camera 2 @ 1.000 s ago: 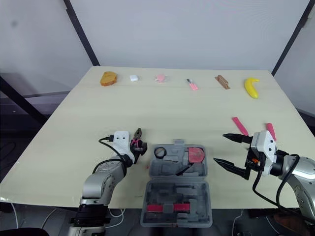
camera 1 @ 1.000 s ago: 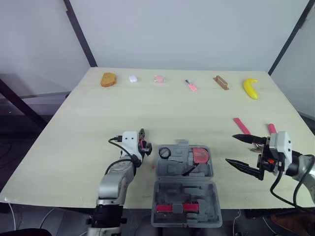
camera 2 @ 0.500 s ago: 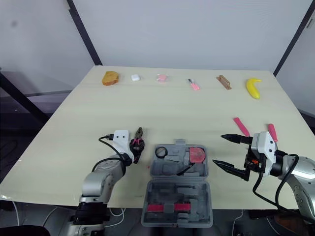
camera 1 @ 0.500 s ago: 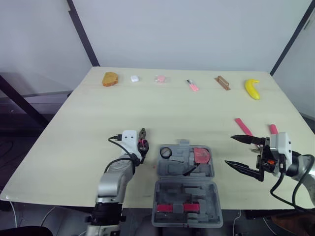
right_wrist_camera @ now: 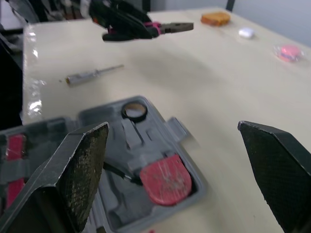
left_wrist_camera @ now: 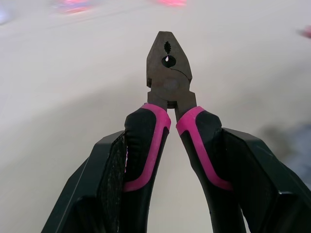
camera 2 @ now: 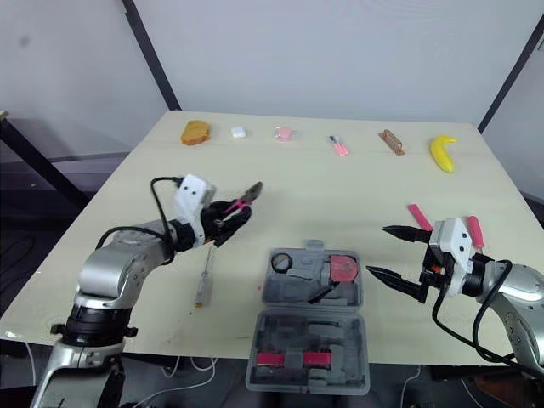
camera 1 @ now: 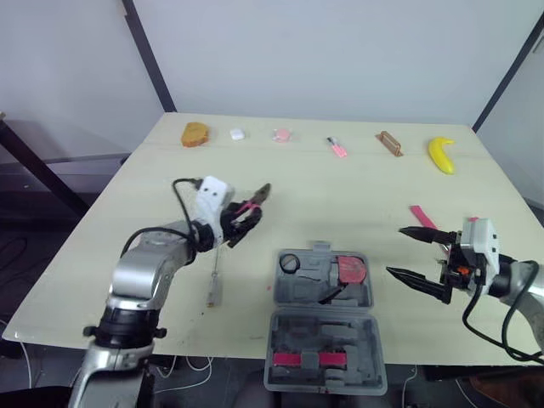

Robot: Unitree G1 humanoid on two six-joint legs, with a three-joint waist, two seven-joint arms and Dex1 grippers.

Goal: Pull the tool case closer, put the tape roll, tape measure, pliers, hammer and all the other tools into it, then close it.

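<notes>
On the left we've got the left gripper [camera 1: 235, 227] clamped on the pink handles of the pliers [camera 1: 257, 198], holding them up off the table [camera 1: 340, 187]. Under it a screwdriver [camera 1: 213, 285] lies flat, just left of the tool case [camera 1: 323, 327], which sits open at the near edge. Right of the case, the right gripper [camera 1: 396, 251] hovers with its fingers spread wide, and a pink tool [camera 1: 422, 216] lies just past it.

— Where are the pliers [left_wrist_camera: 167, 82]?
— Pinched by their pink-and-black handles in my left claw [left_wrist_camera: 172, 137], nose pointing away, up in the air.
— And the case [camera 1: 297, 291]?
— Grey, lying open before me. A black tape roll [camera 1: 281, 263] and a red tape measure [camera 1: 349, 270] sit inside; the screwdriver [camera 1: 214, 285] lies just left of it.
</notes>
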